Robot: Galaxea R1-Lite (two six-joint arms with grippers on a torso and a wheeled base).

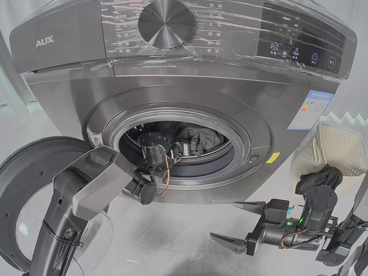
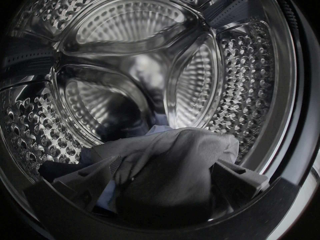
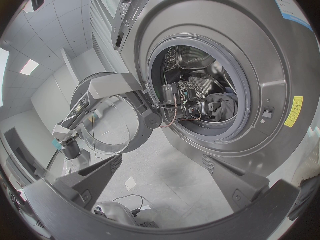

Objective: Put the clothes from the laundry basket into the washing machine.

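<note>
The washing machine stands with its door swung open to the left. My left gripper is inside the drum, open, and a grey garment lies bunched between its spread fingers. From the right wrist view the same gripper and garment sit low in the porthole. My right gripper hangs open and empty low in front of the machine, just left of the white laundry basket. A dark garment drapes over the basket's rim.
Bluish cloth lies deeper in the drum behind the grey garment. The open door sits beside my left arm. On the grey floor are a scrap of paper and a cable.
</note>
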